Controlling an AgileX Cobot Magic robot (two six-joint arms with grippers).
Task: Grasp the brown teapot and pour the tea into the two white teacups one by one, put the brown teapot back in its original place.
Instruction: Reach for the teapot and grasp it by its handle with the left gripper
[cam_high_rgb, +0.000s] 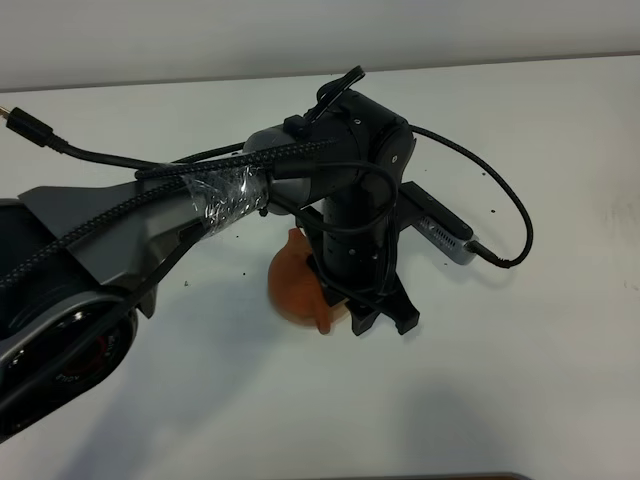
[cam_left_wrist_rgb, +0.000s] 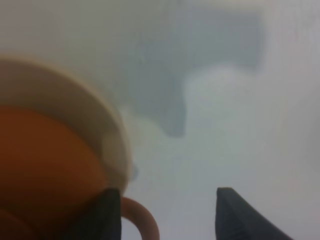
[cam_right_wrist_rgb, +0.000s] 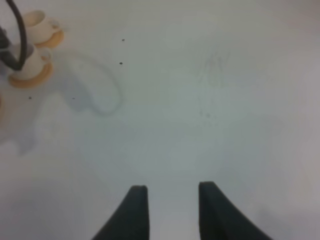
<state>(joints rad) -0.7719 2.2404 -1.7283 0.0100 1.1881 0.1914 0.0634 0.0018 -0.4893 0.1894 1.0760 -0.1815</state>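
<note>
White table | 1 brown teapot | 2 white teacups | left fingers apart | right fingers apart

Left arm: reaches in from the lower left of the high view to mid-frame.
Left wrist: turned steeply down.
Left gripper: low near the counter; fingers spread wide.
Right gripper: held above the counter; fingers parted by a narrower gap, gripping nothing.
</note>
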